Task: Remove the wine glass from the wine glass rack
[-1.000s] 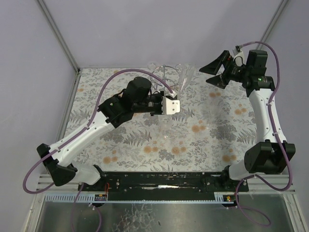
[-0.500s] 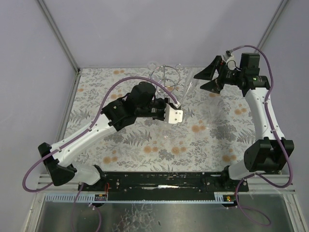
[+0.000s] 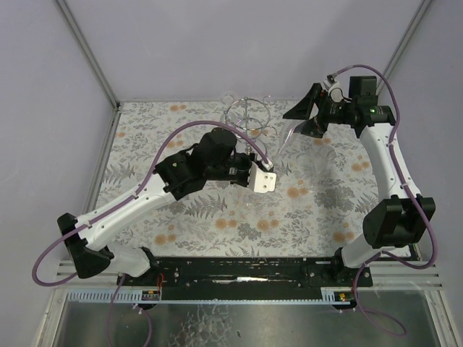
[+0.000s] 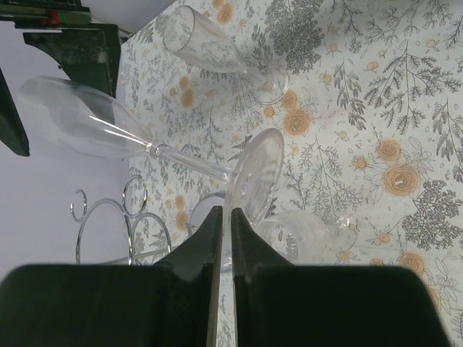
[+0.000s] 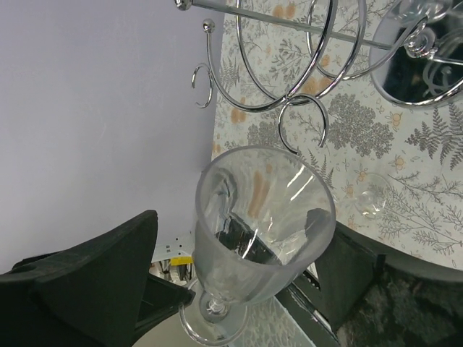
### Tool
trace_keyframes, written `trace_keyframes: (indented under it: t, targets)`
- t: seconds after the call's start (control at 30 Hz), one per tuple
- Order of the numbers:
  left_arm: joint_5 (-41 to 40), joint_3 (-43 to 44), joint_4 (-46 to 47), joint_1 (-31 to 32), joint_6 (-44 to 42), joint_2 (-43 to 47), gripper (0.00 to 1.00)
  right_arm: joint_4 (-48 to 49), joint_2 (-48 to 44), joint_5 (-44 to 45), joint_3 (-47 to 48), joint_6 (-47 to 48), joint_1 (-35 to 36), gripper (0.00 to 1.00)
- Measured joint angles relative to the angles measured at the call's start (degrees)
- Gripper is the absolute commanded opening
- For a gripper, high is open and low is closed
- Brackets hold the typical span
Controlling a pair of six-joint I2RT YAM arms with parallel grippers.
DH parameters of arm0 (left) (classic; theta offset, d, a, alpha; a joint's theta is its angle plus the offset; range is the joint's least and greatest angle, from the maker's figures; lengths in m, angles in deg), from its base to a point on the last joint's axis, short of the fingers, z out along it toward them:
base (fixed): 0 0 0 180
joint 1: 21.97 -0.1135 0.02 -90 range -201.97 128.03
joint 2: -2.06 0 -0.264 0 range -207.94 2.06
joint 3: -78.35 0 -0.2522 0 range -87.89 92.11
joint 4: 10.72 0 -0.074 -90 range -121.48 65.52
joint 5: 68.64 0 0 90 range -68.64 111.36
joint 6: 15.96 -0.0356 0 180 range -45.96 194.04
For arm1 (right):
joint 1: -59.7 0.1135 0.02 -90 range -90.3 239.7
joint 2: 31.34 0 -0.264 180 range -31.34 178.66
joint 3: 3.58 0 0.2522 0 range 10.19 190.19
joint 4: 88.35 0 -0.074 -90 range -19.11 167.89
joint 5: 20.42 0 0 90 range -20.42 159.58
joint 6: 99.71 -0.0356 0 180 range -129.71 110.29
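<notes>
Nearest me, on the near side of the wine glass rack [image 3: 248, 116], the left gripper [image 4: 225, 214] was pinched tight on the rim of the foot of the wine glass [image 4: 87, 123]. It held the glass off the floral cloth [image 3: 325, 195], tipped almost level, just to the right of the rack's looped rings. Two spare glasses stood on the cloth close by: one [image 4: 311, 230] near the rack's base, another [image 4: 217, 50] further out. Beyond the held foot, the right gripper [image 3: 291, 123] stood wide open, a finger on either side of the bowl. The nearest wire loop sat very close to the glass's rim; I couldn't tell whether they touched.
</notes>
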Motion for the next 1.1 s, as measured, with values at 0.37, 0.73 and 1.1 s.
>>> trace_keyframes:
  t: [0.37, 0.73, 1.1]
  targets:
    - [-0.07, -1.49, 0.04, 0.07, -0.37, 1.22, 0.00, -4.85, 0.46, 3.28, 2.12, 1.81, -0.07, 0.56]
    - [-3.32, -2.91, 3.67, 0.42, 0.87, 1.90, 0.75, -8.11, 0.79, 8.70, 7.02, 3.28, -0.94, 0.43]
    - [-6.43, 7.50, 10.38, -11.72, 27.74, -3.19, 0.92, -12.50, -0.85, 25.97, 20.33, 11.89, -1.36, 0.41]
